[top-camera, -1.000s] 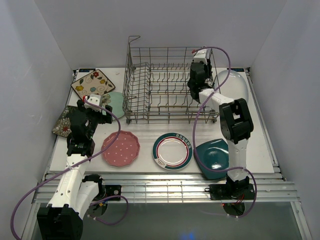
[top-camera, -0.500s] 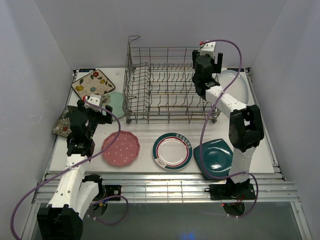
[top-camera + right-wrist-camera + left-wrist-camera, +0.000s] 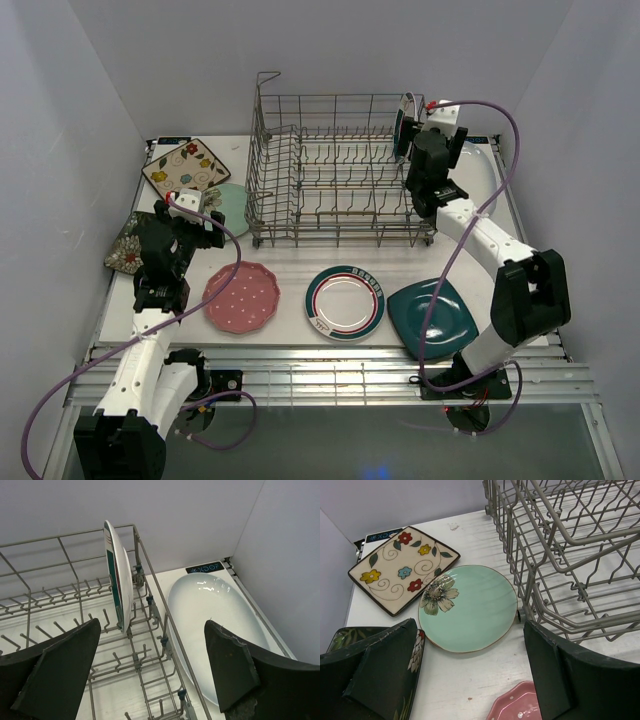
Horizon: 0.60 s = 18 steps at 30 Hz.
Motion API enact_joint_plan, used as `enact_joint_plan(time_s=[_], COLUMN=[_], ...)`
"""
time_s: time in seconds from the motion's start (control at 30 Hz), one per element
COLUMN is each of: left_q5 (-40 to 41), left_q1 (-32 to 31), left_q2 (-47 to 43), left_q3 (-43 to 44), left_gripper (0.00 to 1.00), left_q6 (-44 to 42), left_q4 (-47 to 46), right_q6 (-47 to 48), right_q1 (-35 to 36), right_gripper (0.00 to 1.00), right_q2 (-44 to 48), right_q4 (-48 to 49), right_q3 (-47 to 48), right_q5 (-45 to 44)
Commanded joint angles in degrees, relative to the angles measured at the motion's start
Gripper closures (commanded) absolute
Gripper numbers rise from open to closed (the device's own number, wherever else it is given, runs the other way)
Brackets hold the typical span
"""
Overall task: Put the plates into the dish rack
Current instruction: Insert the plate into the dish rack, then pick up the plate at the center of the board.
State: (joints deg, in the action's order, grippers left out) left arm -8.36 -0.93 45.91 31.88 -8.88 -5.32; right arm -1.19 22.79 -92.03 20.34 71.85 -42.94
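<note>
My right gripper (image 3: 152, 625) is spread wide, empty; teal-and-red-rimmed plate (image 3: 116, 575) upright in the dish rack (image 3: 70, 535) ahead-left; white oval plate (image 3: 215, 615) ahead-right, past the wire wall. Left gripper (image 3: 470, 625) gapes empty over the mint plate (image 3: 475, 605).

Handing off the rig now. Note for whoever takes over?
Left claw: open, empty, near the mint plate. Right claw: open, empty, over the dish rack's far right corner.
Done: one rimmed round plate upright in the rack there.
Left, seven on the table: white oval plate right of the rack; dark teal square plate, second rimmed plate, pink dotted plate in front; mint, cream floral plate, dark floral plate on its left.
</note>
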Motion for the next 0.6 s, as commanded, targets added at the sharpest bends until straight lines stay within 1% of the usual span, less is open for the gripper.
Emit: enact_joint_plan(time_s=[0.0, 0.13, 0.27, 0.43, 0.57], left_q5=[-0.1, 0.4, 0.4, 0.5, 0.8], left_q1=[0.1, 0.1, 0.1, 0.1, 0.1], left_q2=[-1.7, -1.9, -2.1, -2.6, -2.5], left_q3=[2.2, 2.1, 2.0, 1.8, 1.9], left_gripper=[0.02, 0.02, 0.02, 0.02, 0.02], left_q6=[0.8, 0.8, 0.7, 0.9, 1.0], left_q4=[0.5, 0.3, 0.1, 0.0, 0.0], right_q6=[-3.7, -5.6, -8.9, -12.6, -16.6], right_q1=[0.1, 0.1, 0.1, 0.1, 0.0], right_gripper=[0.10, 0.10, 0.10, 0.10, 0.10], right_q2=[4.7, 9.2, 16.2, 23.7, 32.0], right_q4=[0.8, -0.6, -1.0, -5.1, -7.1], right_q3=[-2.8, -7.4, -13.8, -21.5, -27.3], right_q5=[1.1, 2.2, 2.6, 7.4, 9.7])
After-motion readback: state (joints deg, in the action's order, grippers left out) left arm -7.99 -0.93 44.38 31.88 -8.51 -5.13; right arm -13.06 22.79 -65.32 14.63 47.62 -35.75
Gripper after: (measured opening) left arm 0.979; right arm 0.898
